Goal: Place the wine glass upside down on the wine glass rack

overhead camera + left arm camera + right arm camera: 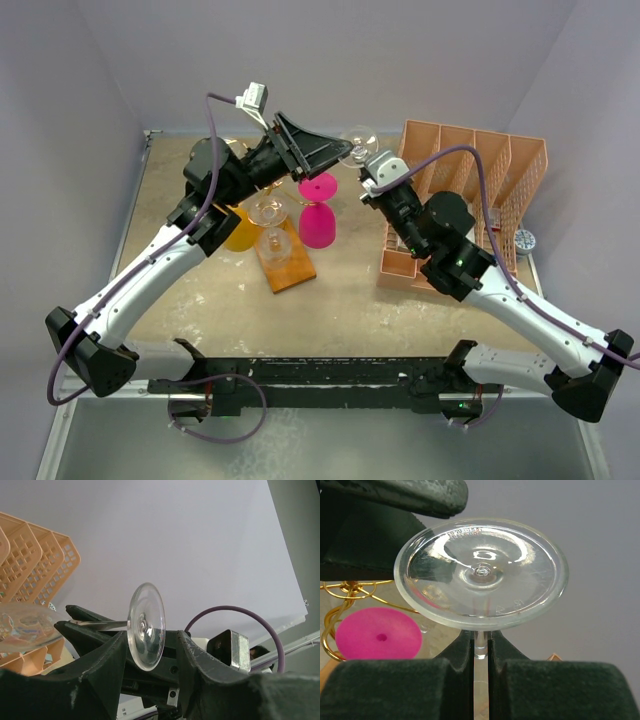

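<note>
A clear wine glass is held in the air at the back of the table, its round foot (pixel 356 143) to the right of the rack. My right gripper (pixel 480 641) is shut on its stem just below the foot (pixel 481 572). My left gripper (pixel 152 636) is open, one finger on each side of the foot (pixel 146 626) and apart from it. The bowl (pixel 25 627) shows at the left edge. The gold wire rack (pixel 265 208) stands on its wooden base (pixel 290 268) and carries upside-down pink (pixel 318 222), yellow (pixel 243 230) and clear (pixel 272 242) glasses.
A salmon-pink slotted organizer (pixel 470 195) stands at the right, right behind my right arm. A small round grey object (pixel 526 240) lies beside it. Purple walls close the back and sides. The pink glass's foot (pixel 378 633) and gold wire (pixel 337 611) lie below the held glass.
</note>
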